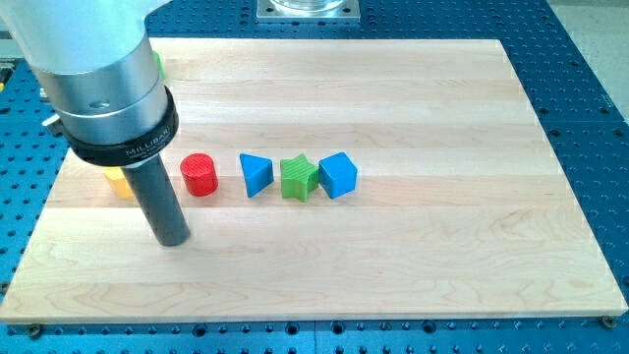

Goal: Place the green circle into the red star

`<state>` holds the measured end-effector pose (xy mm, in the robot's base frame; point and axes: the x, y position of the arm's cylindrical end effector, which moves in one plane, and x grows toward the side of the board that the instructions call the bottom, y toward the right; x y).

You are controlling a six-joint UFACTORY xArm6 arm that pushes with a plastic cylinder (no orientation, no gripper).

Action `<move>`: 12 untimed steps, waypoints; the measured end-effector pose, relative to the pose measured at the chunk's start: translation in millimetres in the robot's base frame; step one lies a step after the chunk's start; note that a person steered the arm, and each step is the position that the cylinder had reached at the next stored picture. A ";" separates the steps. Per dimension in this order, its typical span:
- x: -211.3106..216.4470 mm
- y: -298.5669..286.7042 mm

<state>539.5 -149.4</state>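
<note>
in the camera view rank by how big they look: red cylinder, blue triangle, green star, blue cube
1. blue cube
2. green star, about the same as the cube, so unsure
3. blue triangle
4. red cylinder, close to the triangle

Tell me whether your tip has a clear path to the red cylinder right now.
Probably yes: my tip sits just below-left of the red cylinder, with bare board between them.
</note>
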 end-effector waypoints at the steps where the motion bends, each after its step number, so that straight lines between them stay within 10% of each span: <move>1: 0.1 0.0; 5: 55.1 -79.9; 7: -43.9 -154.4; 10: -151.7 46.2; 12: -210.9 52.6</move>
<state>328.6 -96.8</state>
